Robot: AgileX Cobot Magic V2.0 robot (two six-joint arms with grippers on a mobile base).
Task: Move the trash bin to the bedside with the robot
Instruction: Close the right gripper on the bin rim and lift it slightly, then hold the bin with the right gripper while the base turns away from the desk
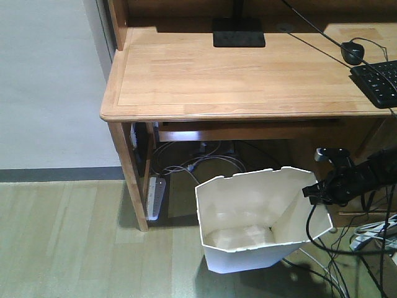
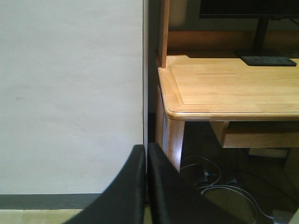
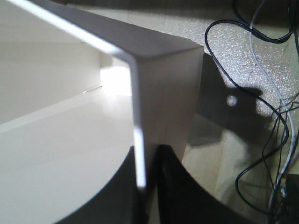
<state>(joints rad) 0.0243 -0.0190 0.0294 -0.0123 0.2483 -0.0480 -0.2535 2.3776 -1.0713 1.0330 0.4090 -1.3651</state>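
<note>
Pale wood-look floor (image 1: 62, 236) fills the lower left of the front view, with a grey wall (image 1: 43, 81) above it and a light wooden desk (image 1: 236, 68) across the top. On the desk you can see a black monitor base (image 1: 239, 32) at the top centre, and a mouse (image 1: 353, 53) and keyboard (image 1: 378, 81) at the upper right edge. Under the desk, a white power strip (image 1: 156, 195) leans by the leg among loose cables (image 1: 186, 166).

Your trash bin (image 1: 248, 217) sits in the lower centre of the frame, in front of the desk and tilted so its cream inside faces the camera. The right gripper (image 1: 316, 194) is at the bin's right rim. In the right wrist view its two dark fingers (image 3: 182, 191) straddle the white wall, one inside and one outside, clamped on it.

Your left gripper (image 2: 145, 186) shows at the bottom centre of its wrist view, fingers pressed together with nothing between them, pointing at the wall beside the desk corner.
</note>
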